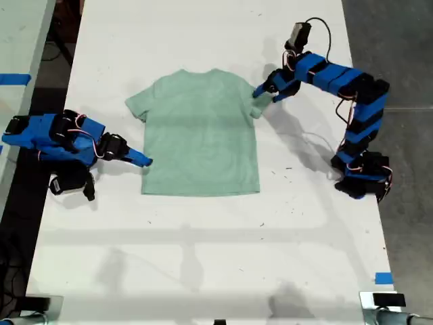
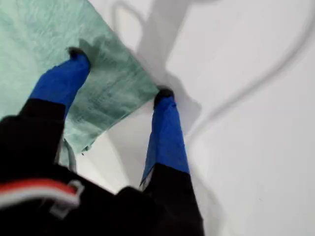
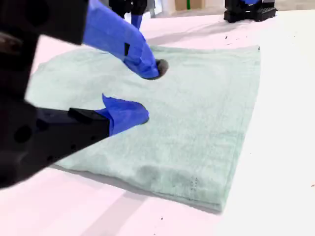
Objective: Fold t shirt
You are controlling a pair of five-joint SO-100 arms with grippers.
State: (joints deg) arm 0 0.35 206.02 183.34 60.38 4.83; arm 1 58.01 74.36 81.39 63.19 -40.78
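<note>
- Gripping nothing, my first gripper [image 2: 120, 73] with jaws spread wide astride the sleeve edge of the t shirt [image 1: 199, 132]; one blue fingertip [image 2: 74, 56] pressed on the fabric, the other on the bare white table [image 1: 203, 257] just beside the sleeve's corner.
- Reaching in from the exterior view's right, at the shirt's sleeve on that side.
- Parted too, my second gripper [image 3: 145, 93], holding nothing, hovering low over the shirt's hem corner; upper fingertip above the cloth, lower one near it, contact impossible to tell.
- Lying flat and unfolded between both grippers, pale mint-green, neck toward the exterior view's top.
- Stretched along the table at the exterior view's left, the second arm.
</note>
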